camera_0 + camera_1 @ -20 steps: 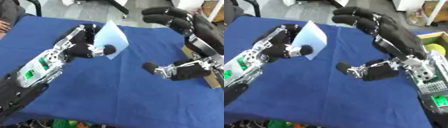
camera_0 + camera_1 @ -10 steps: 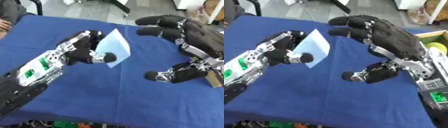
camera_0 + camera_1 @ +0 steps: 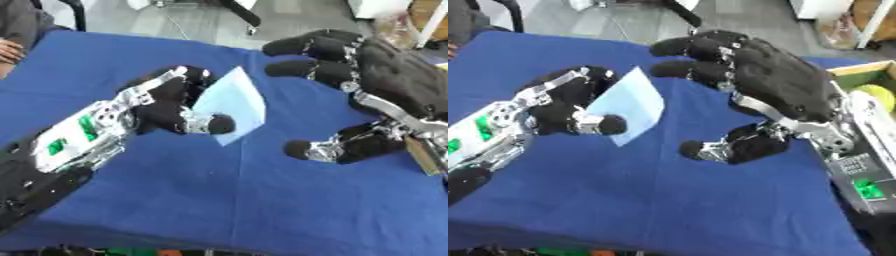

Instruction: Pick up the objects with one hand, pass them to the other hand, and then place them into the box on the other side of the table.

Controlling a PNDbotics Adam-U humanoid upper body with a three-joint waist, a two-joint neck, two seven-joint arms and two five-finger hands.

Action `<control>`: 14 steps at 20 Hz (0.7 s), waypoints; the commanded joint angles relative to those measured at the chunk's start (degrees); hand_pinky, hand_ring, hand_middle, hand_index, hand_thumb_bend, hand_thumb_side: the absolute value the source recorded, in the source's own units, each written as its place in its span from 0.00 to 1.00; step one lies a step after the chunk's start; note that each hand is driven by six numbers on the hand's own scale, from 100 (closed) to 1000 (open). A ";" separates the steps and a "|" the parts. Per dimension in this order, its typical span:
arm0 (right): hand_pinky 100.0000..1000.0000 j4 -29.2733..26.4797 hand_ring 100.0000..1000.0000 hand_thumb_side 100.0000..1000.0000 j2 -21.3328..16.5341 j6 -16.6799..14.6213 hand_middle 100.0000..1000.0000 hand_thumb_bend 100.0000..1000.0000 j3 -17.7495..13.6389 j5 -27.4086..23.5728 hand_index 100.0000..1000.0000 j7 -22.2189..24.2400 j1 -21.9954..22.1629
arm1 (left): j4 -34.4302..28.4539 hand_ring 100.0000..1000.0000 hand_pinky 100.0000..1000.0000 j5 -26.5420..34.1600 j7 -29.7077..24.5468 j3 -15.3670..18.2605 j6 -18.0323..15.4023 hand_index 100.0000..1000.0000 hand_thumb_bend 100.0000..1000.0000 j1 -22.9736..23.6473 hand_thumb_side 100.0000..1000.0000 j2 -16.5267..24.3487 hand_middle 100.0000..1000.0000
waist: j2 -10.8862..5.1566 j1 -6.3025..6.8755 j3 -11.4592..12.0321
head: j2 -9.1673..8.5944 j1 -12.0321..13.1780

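Note:
A pale blue cube-like object [image 3: 234, 106] is held up above the blue table [image 3: 262, 200], pinched between the thumb and fingers of my left hand [image 3: 171, 107]. My right hand [image 3: 772, 87] hovers open just to its right, fingers spread above the object's top edge and thumb [image 3: 710, 147] lower down, a small gap away from it. A wooden box [image 3: 859, 80] at the right edge holds a yellow-green round thing [image 3: 877, 95].
A person's hand [image 3: 10, 50] rests at the table's far left edge. Chair legs and floor show beyond the far edge. Coloured things peek out under the near table edge.
My left hand has carried the pale blue object to the right and nearer. My right hand has come down a little.

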 commanded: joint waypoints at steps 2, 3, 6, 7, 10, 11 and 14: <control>0.82 -0.25 0.83 0.15 0.23 -0.72 0.88 0.50 0.25 -0.06 0.88 0.50 -1.63 | -0.96 0.31 0.52 0.73 -1.41 -1.35 1.31 0.49 0.68 -2.89 0.11 1.10 0.32 | -1.60 0.89 0.16 | 0.33 -0.37; 0.82 -0.28 0.83 0.15 0.42 -0.81 0.88 0.50 0.36 -0.19 0.88 0.65 -1.82 | -0.96 0.32 0.52 0.75 -1.72 -1.77 1.75 0.49 0.68 -3.52 0.10 0.99 0.32 | -1.64 0.89 0.17 | 0.33 -0.39; 0.82 -0.53 0.83 0.15 0.81 -0.97 0.87 0.49 0.48 -0.48 0.88 1.05 -2.28 | -0.96 0.32 0.52 0.95 -2.52 -2.84 3.05 0.49 0.68 -4.77 0.10 0.83 0.33 | -1.65 0.90 0.13 | 0.33 -0.40; 0.82 -0.60 0.83 0.15 0.92 -1.00 0.87 0.49 0.52 -0.54 0.88 1.17 -2.41 | -0.96 0.32 0.52 1.10 -2.73 -3.17 3.39 0.49 0.67 -5.11 0.09 0.73 0.33 | -1.63 0.91 0.11 | 0.33 -0.43; 0.82 -0.55 0.83 0.15 1.19 -1.09 0.87 0.49 0.80 -0.83 0.88 1.59 -2.63 | -0.96 0.32 0.52 1.51 -3.28 -4.05 4.14 0.49 0.67 -6.14 0.09 0.32 0.33 | -1.58 0.92 0.09 | 0.33 -0.46; 0.82 -0.52 0.83 0.15 1.27 -1.13 0.87 0.49 0.88 -0.94 0.88 1.72 -2.67 | -0.96 0.32 0.52 1.60 -3.46 -4.30 4.34 0.49 0.67 -6.46 0.09 0.21 0.33 | -1.57 0.92 0.08 | 0.33 -0.44; 0.82 -0.55 0.83 0.15 1.47 -1.19 0.87 0.49 0.96 -1.13 0.88 1.95 -2.80 | -0.96 0.32 0.52 1.90 -3.87 -5.05 5.04 0.49 0.67 -7.32 0.08 -0.09 0.33 | -1.59 0.92 0.08 | 0.33 -0.44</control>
